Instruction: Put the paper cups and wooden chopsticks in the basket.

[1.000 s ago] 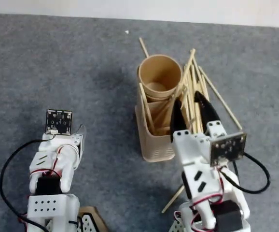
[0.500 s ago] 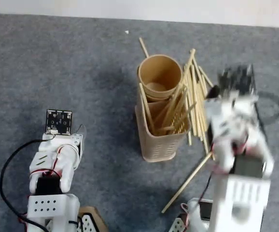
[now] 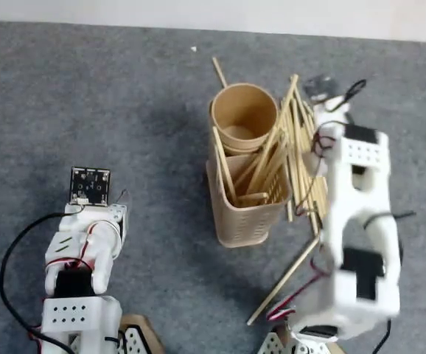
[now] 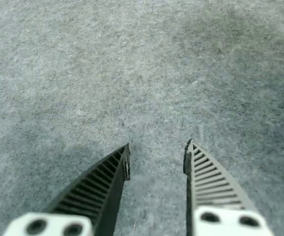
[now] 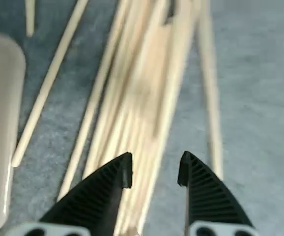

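We find the grey carpet point(image 3: 88, 96) carrying the basket point(image 3: 239, 221). The right arm point(image 3: 357, 214) reaches alongside the basket, its jaws part open and empty above the wooden chopsticks point(image 5: 147, 88) lying on the carpet beside the basket. The left arm point(image 3: 80, 251) sits well clear of the basket, jaws open and empty. The paper cups point(image 3: 244, 110) stand nested in the basket. We judge chopstick collection to be in hand; the next move calls for lowering and closing on a few sticks.

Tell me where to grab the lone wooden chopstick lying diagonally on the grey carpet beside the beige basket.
Probably best: take the lone wooden chopstick near its middle, straight down from above, closing across its width. It lies flat and diagonal on the grey carpet, apart from the beige basket, with bare carpet on both sides there.
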{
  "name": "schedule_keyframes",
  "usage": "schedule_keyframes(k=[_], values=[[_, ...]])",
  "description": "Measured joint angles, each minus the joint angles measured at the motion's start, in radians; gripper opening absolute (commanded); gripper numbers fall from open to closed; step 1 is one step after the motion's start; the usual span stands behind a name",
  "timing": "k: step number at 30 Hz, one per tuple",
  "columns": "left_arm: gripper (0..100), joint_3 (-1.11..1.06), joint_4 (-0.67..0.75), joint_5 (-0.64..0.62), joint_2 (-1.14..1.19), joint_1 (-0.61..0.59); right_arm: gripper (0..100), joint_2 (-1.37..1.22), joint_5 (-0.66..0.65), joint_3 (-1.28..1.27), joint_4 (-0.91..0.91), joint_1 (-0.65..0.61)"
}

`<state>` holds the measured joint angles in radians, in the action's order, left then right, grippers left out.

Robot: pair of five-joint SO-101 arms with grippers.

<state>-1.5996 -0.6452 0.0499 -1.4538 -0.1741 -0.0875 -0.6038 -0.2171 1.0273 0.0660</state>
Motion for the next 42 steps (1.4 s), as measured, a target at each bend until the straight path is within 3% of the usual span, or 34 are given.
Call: schedule_keyframes(k=[10, 15, 33, 42], values=[[20, 0.0, 0.0, 0.0, 0.0, 0.0, 16.0, -0.328, -0.021, 0.167, 0.0, -0.009], [20, 0.0, 0.0, 0.0, 0.0, 0.0, 0.0, -0.405, -0.021, 0.242, 0.0, -0.006], [20, 0.0, 0.0, 0.0, 0.0, 0.0, 1.7, -0.42, 0.034, 0.48, 0.009, 0.104], [20, 0.0, 0.0, 0.0, 0.0, 0.0, 1.8, -0.43, -0.071, 0.482, 0.103, 0.106]])
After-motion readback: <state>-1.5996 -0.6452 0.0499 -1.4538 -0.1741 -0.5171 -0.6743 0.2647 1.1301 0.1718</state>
